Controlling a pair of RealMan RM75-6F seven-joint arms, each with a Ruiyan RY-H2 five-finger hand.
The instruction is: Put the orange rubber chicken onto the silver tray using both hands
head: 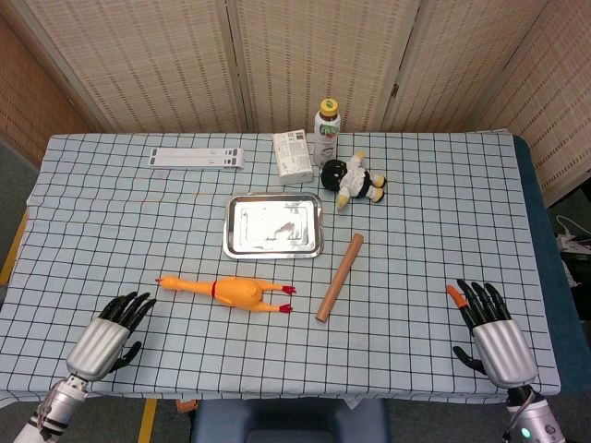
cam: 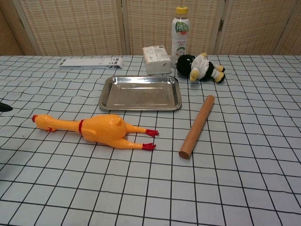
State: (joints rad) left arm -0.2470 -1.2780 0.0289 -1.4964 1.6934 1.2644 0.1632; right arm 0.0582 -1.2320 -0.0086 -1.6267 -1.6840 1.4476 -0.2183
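The orange rubber chicken [head: 229, 291] is lying on its side on the checked tablecloth [head: 434, 212], head pointing toward nine o'clock and red feet toward three, just at six o'clock of the silver tray [head: 273, 224], close to it but not touching. The tray is sitting bare and flat near the middle of the table. The left hand [head: 109, 337] is hovering at about eight o'clock of the chicken, fingers spread apart and holding nothing. The right hand [head: 489, 328] is waiting well off at four o'clock of the chicken, fingers likewise fanned wide and gripping nothing. A wooden rolling pin [head: 340, 277] is lying slanted just at three o'clock of the chicken's feet. At about one o'clock of the tray a white box [head: 293, 156], a bottle [head: 328, 130] and a plush toy [head: 354, 181] are clustering together.
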